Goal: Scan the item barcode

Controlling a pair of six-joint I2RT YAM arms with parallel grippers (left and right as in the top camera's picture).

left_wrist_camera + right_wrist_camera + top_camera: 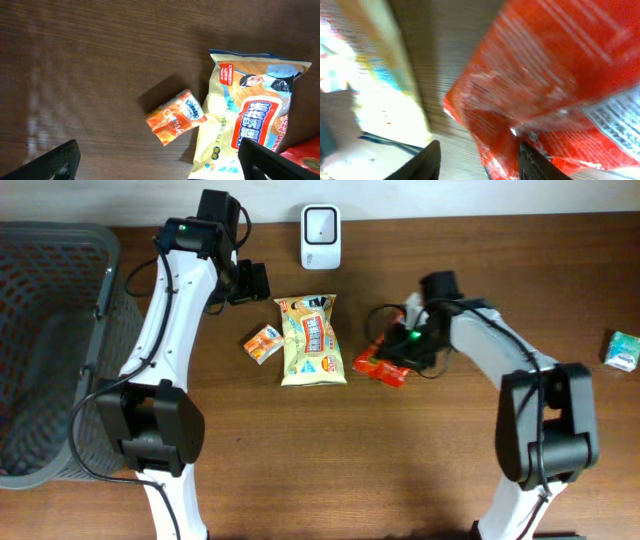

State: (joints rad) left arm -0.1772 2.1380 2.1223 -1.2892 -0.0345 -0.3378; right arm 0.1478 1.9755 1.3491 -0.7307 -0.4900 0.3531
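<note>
Overhead: brown table (300, 460), two arms reaching in from the near edge. Scanner (320, 223), white, stands at the far edge, centre. Yellow bag (312, 340) lies flat mid-table; small orange packet (264, 343) just left of it, touching or nearly so. Red packet (380, 366) lies on the table right of the yellow bag, a narrow strip of wood between them, well short of the scanner. Grey mesh basket (50, 250) sits at the far left. Teal packet (622, 350) lies alone near the right edge.

Left gripper (250, 280) hangs over the table left of the scanner, beyond the orange packet. Left wrist view: jaws wide apart, one finger in each lower corner, nothing between them but wood and the yellow bag's lower end; orange packet and yellow bag lie ahead.

Right gripper (400, 352) is down at the red packet's right end, green light showing on the wrist. Right wrist view, blurred: jaws partway apart, wood visible in the gap. The red packet fills the upper right and overlaps the right-hand finger (530, 160); nothing looks pinched. Contact between finger and packet cannot be told.
</note>
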